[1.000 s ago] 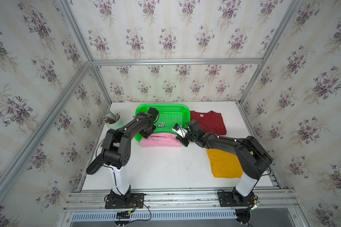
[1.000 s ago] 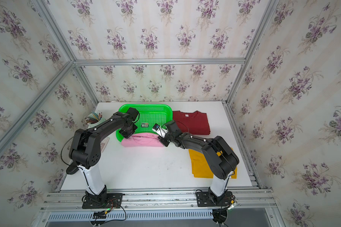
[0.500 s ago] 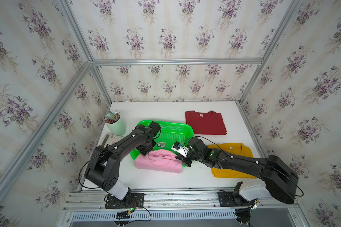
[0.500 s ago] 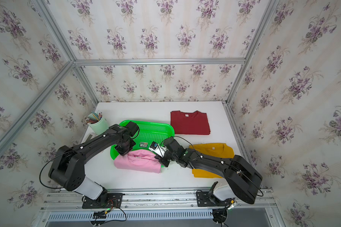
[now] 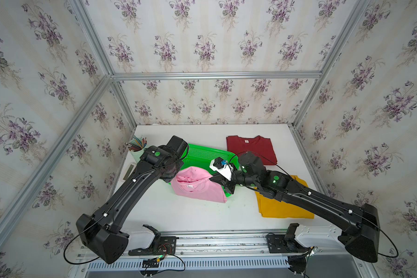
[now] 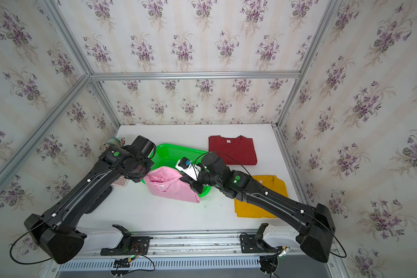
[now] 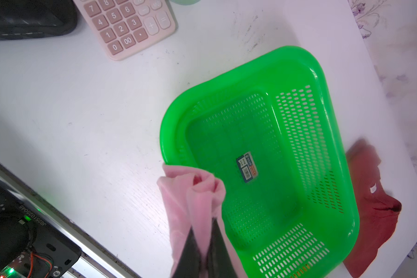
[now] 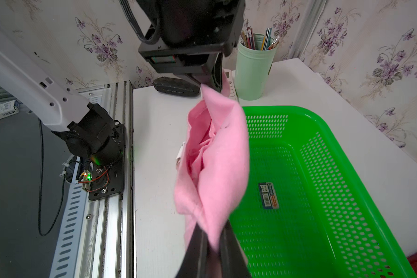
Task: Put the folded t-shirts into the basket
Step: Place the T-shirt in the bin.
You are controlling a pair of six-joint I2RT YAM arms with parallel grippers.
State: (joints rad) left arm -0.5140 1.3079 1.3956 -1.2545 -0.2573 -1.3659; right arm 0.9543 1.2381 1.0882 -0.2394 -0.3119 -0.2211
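left pincer (image 7: 203, 228) and right pincer (image 8: 212, 231) each pinch the pink tee (image 5: 199, 189).

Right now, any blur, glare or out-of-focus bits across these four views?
Both top views: sharp and evenly lit, no glare. Left wrist view: the red shirt is smeared near the frame edge, and there is a bright glint on the basket rim. Right wrist view: the pink shirt looks soft close to the lens, and the right tool gripping it is blurred.
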